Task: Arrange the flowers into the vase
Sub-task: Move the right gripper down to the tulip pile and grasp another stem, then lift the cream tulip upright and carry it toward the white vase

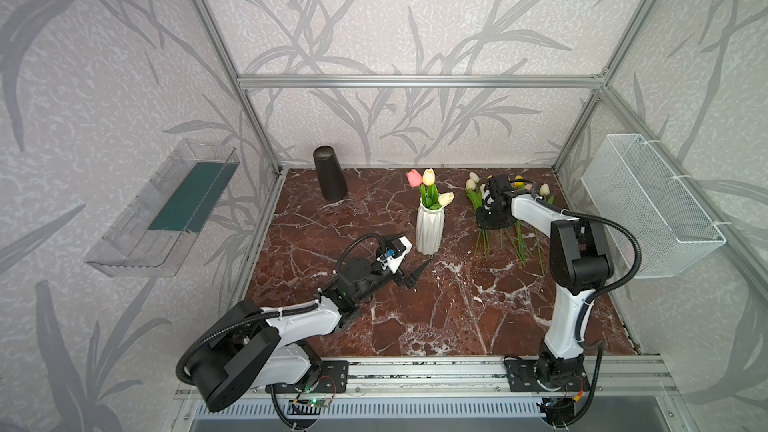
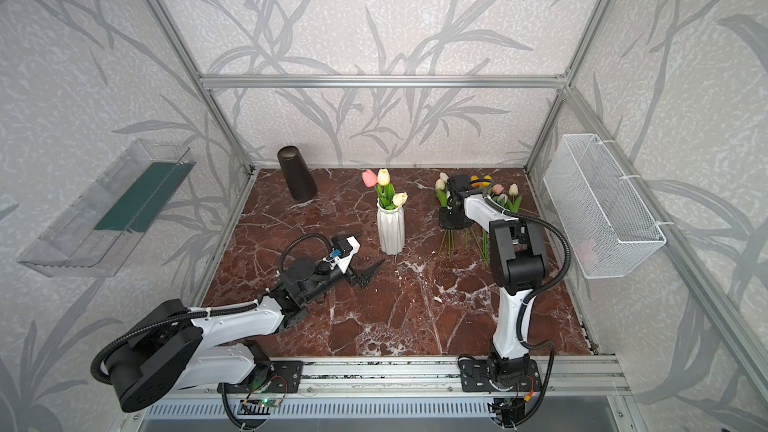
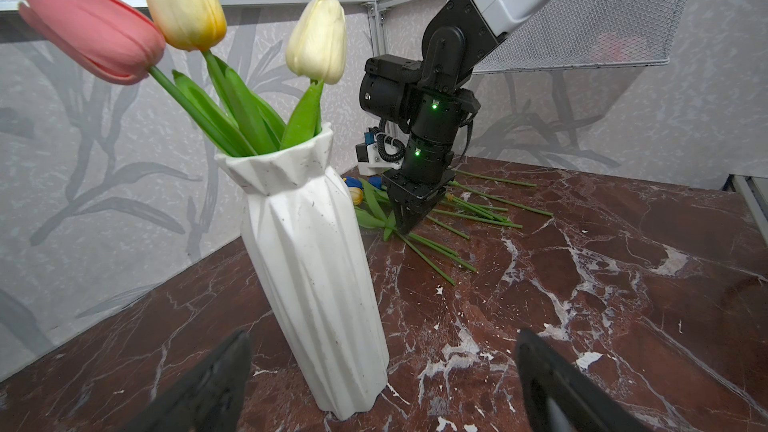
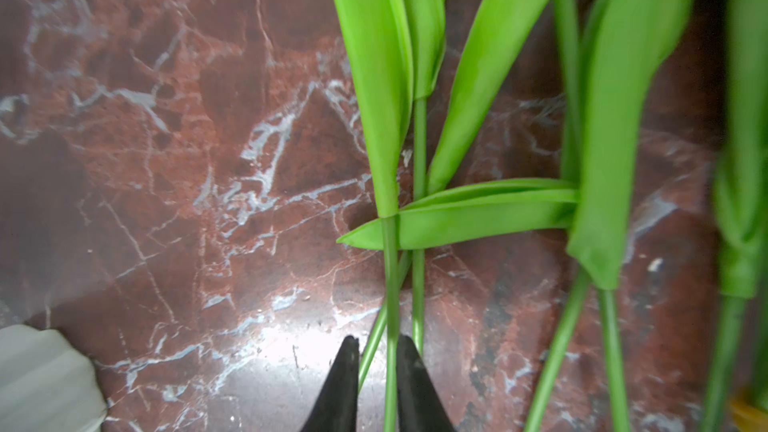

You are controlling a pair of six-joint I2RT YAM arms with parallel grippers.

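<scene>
Right, vase (image 1: pixel 430 228) stands upright mid-worktop (image 1: pixel 436 317) with three tulips (image 1: pixel 428 177) in it, pink, yellow and cream, heads leaning apart. The loose tulips (image 1: pixel 473 197) lie piled on the right arm's side of the vase, near it but not touching, heads toward the back wall (image 1: pixel 415 135), stems toward the near edge. My right fingers (image 4: pixel 338 388) point straight down into that pile, nearly together, two thin green stems caught between them, tips down at the worktop. Left fingers (image 3: pixel 216 376) sit well above the worktop beside the vase, spread as wide as they go, nothing in them
</scene>
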